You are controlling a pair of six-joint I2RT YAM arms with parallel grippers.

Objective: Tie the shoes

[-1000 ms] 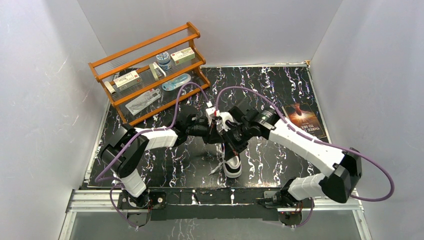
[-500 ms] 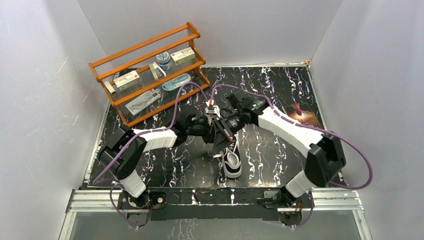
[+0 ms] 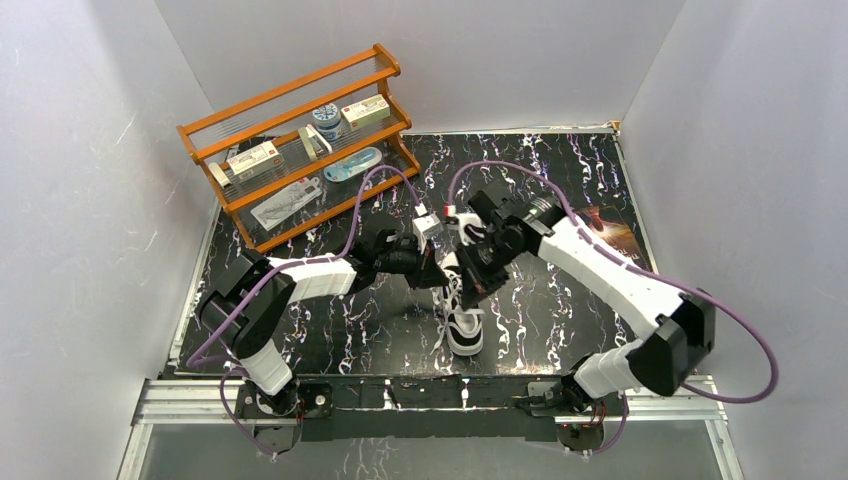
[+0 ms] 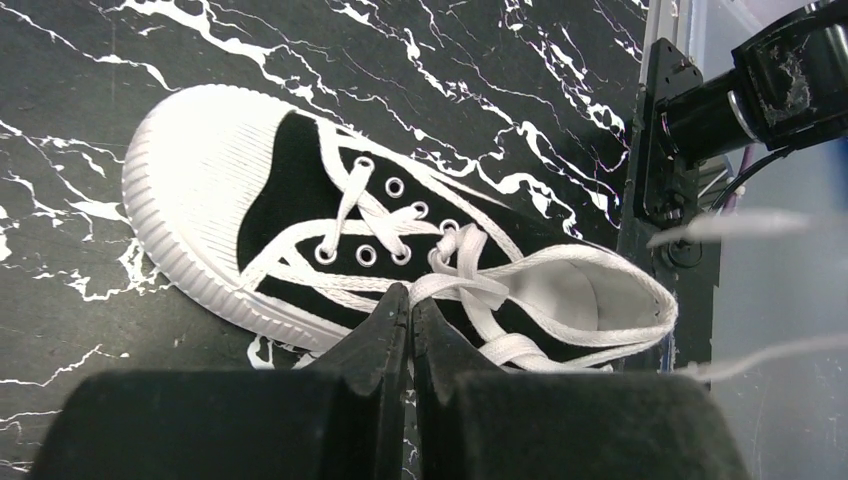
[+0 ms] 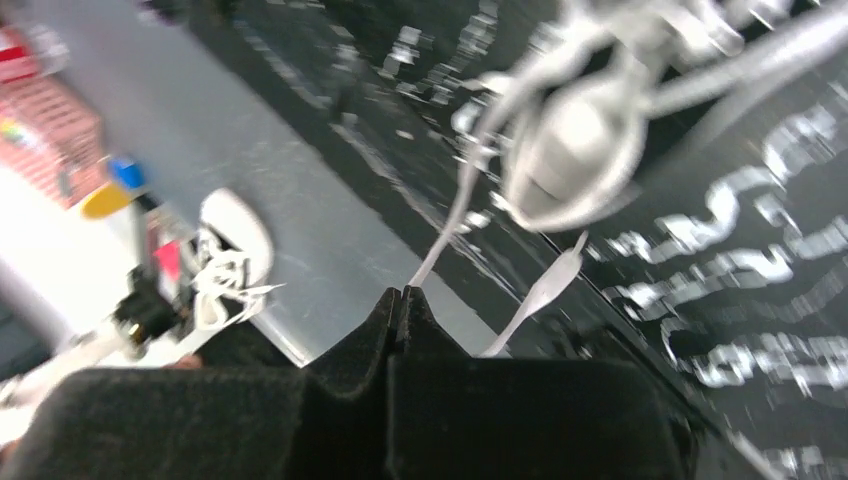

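Note:
The black canvas sneaker (image 3: 464, 328) with white toe cap lies in the middle of the table, heel toward the near edge. In the left wrist view the sneaker (image 4: 290, 190) shows its laced eyelets and a crossing of white laces (image 4: 455, 250) at the tongue. My left gripper (image 4: 410, 292) is shut, a lace strand pinched at its tips beside the shoe's side. In the top view my left gripper (image 3: 438, 276) is just left of the shoe's laced middle. My right gripper (image 3: 470, 285) hovers over the heel end. In the blurred right wrist view, my right gripper (image 5: 400, 292) is shut on a lace (image 5: 450, 225) running up to the shoe (image 5: 575, 150).
A wooden rack (image 3: 300, 140) with boxes stands at the back left. A book (image 3: 610, 235) lies at the right, behind the right arm. A second loose lace end (image 5: 545, 290) hangs beside my right fingers. The metal rail (image 3: 430, 395) runs along the near edge.
My right gripper, which crossed left over my left arm half a second ago, has swung back right and now sits over the shoe's heel end. My left gripper and the shoe have barely moved.

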